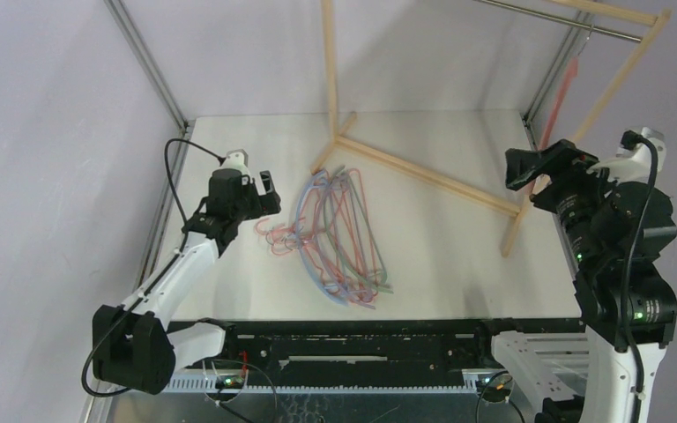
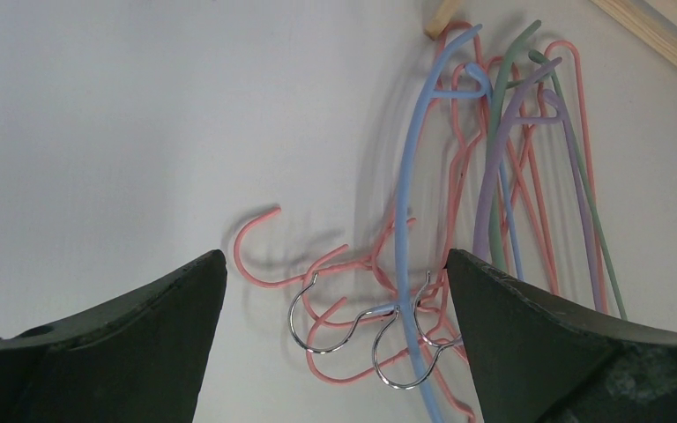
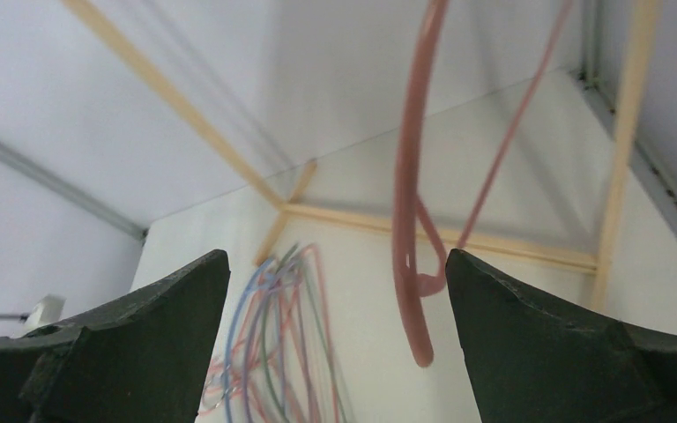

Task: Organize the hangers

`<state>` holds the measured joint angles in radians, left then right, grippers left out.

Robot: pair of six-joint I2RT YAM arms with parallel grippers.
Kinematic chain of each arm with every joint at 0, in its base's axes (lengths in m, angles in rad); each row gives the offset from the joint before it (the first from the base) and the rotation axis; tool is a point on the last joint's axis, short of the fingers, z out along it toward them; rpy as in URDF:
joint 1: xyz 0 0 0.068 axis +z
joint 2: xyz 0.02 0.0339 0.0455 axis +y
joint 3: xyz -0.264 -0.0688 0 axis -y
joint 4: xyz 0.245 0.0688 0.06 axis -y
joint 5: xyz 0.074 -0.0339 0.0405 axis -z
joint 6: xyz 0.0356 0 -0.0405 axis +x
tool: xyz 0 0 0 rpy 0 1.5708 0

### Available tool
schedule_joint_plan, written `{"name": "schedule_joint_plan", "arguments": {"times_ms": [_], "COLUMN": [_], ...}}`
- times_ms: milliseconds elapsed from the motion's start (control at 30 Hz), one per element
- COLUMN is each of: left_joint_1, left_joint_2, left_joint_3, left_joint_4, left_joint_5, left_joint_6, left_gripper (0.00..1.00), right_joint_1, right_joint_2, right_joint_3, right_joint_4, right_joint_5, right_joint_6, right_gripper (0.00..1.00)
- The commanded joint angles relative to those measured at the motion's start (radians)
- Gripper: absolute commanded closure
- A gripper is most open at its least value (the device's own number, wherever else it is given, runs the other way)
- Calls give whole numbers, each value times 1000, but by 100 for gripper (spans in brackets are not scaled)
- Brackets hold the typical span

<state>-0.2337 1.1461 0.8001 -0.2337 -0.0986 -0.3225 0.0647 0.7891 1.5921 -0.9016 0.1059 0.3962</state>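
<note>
White surface (image 1: 458, 264) between pale grey walls (image 1: 53, 132) carries the hangers (image 1: 339, 238), tangled at centre frame; one salmon hanger (image 1: 562, 92) hangs upper right. Left end effector (image 1: 269, 194) and right end effector (image 1: 515, 171) both gape wide, empty.

in the right wrist view the salmon hanger (image 3: 410, 203) looks blurred to us, its hook cut off by the frame's top edge. in the top view its lower part hides behind the right arm (image 1: 599, 211), and the rail (image 1: 564, 21) runs off the top edge. we cannot count the overlapping hangers (image 1: 339, 233). in the left wrist view their ends vanish at the lower right behind a finger (image 2: 538, 344) of the left tool (image 2: 335, 260).
</note>
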Motion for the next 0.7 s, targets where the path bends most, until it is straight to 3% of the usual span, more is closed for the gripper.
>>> {"name": "schedule_joint_plan", "arguments": {"times_ms": [0, 233, 467, 667], "left_joint_1": [-6, -6, -7, -6], "left_joint_2": [13, 22, 38, 44], "left_joint_3": [13, 32, 49, 37], "left_joint_4": [58, 55, 49, 49], "left_joint_5": [19, 19, 15, -1], "left_joint_6": [-24, -19, -7, 11], "left_gripper": [0, 0, 0, 0], "right_joint_1": [107, 309, 619, 684], "right_joint_2": [52, 214, 419, 533], "right_joint_3": [27, 103, 209, 217], "right_joint_4": [52, 100, 128, 80], "right_joint_5": [-36, 58, 242, 198], "right_joint_6": [-6, -89, -215, -203], "right_gripper": [0, 0, 0, 0]}}
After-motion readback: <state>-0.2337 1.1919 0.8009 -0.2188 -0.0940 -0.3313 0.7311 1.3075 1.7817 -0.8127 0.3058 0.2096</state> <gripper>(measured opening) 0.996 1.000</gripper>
